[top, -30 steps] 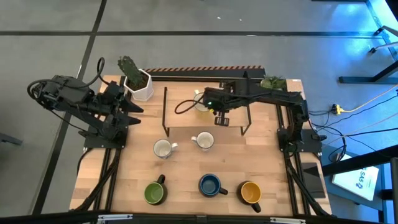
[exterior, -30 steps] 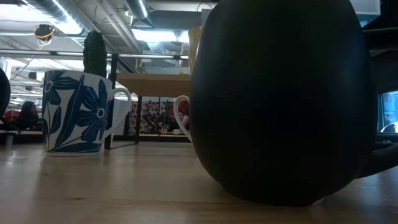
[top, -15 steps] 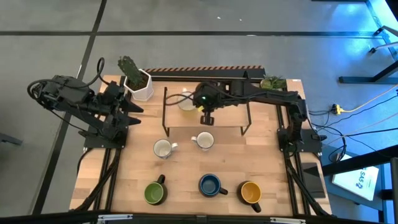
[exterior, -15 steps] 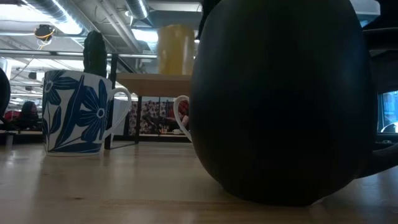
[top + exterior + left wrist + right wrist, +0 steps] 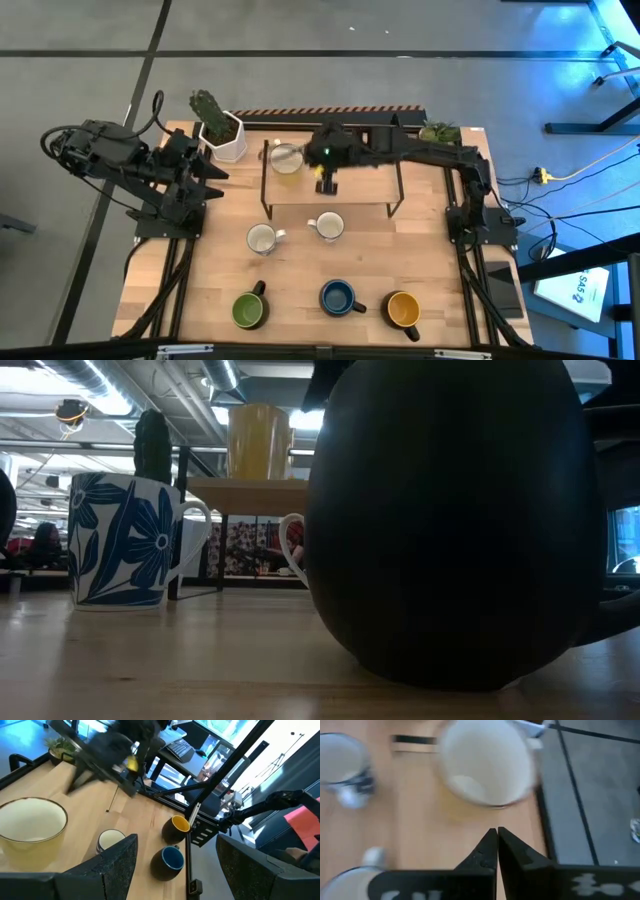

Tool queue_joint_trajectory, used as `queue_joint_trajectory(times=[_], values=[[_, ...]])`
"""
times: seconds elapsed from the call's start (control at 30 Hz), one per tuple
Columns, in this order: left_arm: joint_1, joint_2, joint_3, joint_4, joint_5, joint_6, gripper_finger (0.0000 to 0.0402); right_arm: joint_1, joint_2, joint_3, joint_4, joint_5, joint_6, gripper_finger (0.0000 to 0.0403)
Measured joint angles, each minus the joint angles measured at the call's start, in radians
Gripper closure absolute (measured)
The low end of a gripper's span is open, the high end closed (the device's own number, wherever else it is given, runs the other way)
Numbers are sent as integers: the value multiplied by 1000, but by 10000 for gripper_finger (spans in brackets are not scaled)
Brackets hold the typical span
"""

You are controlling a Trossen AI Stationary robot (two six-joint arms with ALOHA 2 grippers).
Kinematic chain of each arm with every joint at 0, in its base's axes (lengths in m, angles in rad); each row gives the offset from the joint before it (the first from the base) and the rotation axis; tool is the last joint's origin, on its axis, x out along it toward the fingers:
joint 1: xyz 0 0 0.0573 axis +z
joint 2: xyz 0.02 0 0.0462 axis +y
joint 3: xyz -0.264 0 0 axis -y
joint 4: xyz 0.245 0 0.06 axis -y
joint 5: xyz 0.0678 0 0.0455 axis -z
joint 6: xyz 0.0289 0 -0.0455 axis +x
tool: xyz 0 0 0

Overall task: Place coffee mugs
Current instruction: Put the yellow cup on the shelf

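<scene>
I see R pincer (image 5: 322,178) pressed together, empty, over the shelf (image 5: 340,206), just beside cream mug (image 5: 286,158) at shelf's left end. L pincer (image 5: 205,172) spread wide, parked at counter (image 5: 300,270) left edge. 2 white mugs (image 5: 262,239) below shelf; green (image 5: 249,309), blue (image 5: 337,297), orange (image 5: 402,309) mugs along front.

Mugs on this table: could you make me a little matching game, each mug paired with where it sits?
Things:
1. yellow mug
2. green-lined mug
3. orange-lined mug
4. blue-lined mug

Places:
A. front row, middle
B. on the raised shelf
C. front row, on the left arm's side
D. front row, on the right arm's side

Pairs: 1-B, 2-C, 3-D, 4-A
</scene>
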Motion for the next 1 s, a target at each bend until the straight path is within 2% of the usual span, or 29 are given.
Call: queue_joint_trajectory(times=[0.13, 0.23, 0.6, 1.0], values=[[0, -6, 0, 0, -3, 1, 139, 61, 17, -3, -41, 86, 1, 402], [0, -6, 0, 0, -25, 21, 139, 64, 27, 1, -12, 102, 9, 402], [0, -6, 0, -5, -26, 24, 139, 58, 105, -2, 87, 26, -19, 402], [0, -6, 0, -17, -50, 24, 139, -5, 135, -2, 180, -33, -54, 402]])
